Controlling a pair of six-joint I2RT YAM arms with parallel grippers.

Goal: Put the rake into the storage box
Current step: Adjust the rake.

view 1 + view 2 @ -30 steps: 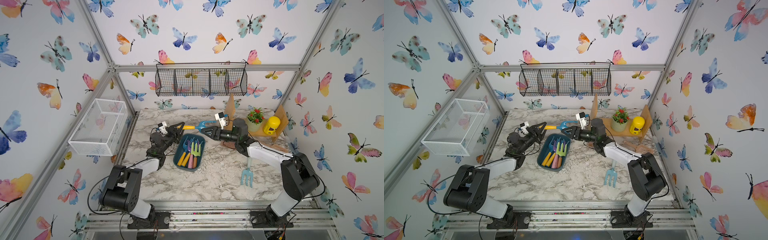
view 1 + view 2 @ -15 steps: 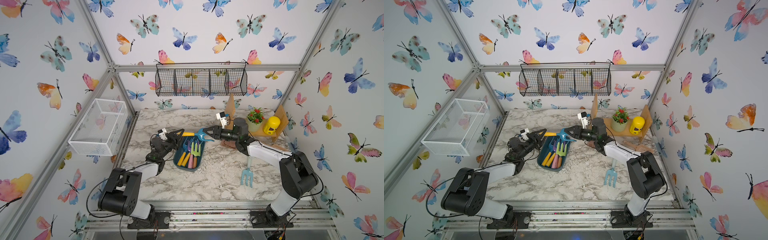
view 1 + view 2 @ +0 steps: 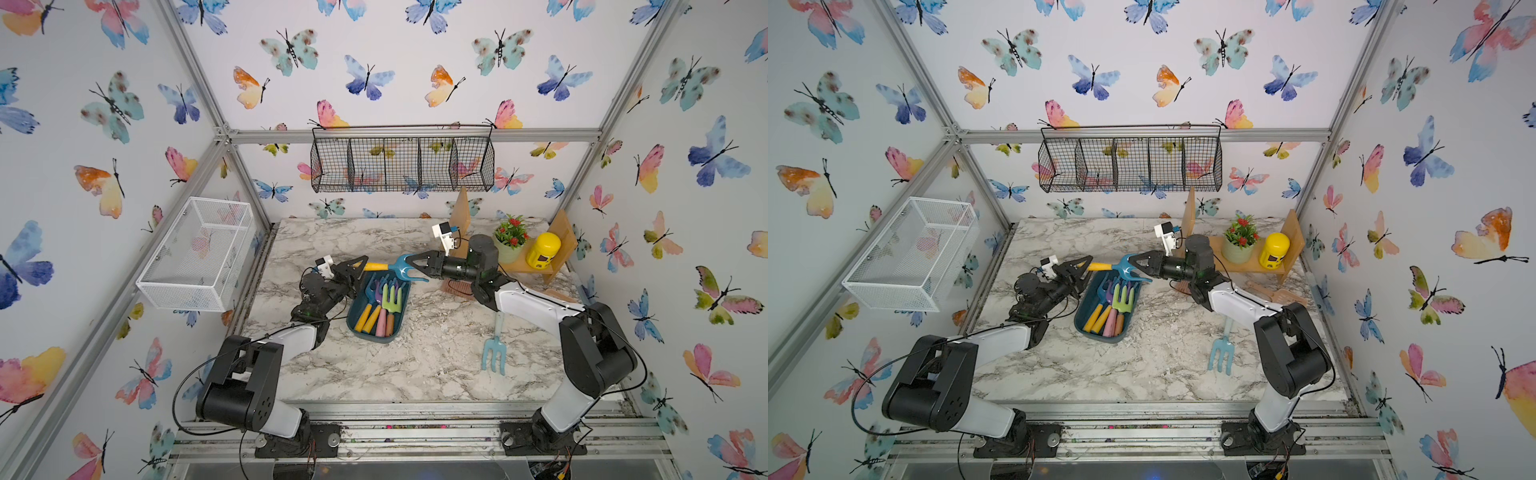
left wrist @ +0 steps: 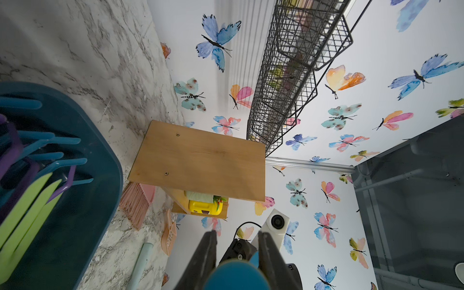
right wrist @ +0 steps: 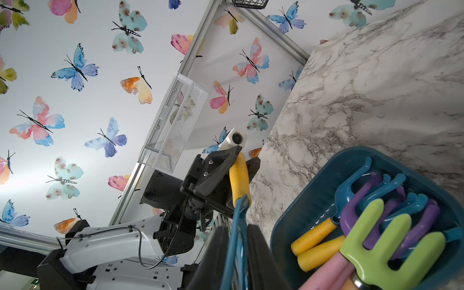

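- Nearest you, on the right of the table (image 3: 415,374), a pale blue fork (image 3: 493,353) lies flat, well apart from both claws. It has no part in this step.
- Farther in and left of centre sits the box (image 3: 376,338), its long side running near to far. Several tools (image 3: 382,305) lie in it, handles toward you and heads far.
- Over the box's far end the rake (image 3: 386,267) hangs about level, running left to right, so it lies crosswise to the box.
- The left claw (image 3: 362,265) is nipped narrow on the end of the yellow handle.
- The right claw (image 3: 411,266) is closed in on the blue head. The right wrist view shows a finger (image 5: 213,253) tight on each side of it.
- By my reading you are mid handover: both claws grip the rake and the drop is not yet begun.
- Next, one claw must let go before the other moves, or the rake gets wrenched. Then turn it to lie along the box and lower it onto the pile.
- Farthest, the shelf (image 3: 562,239) stands just beside the right arm's wrist, so mind it when you swing.
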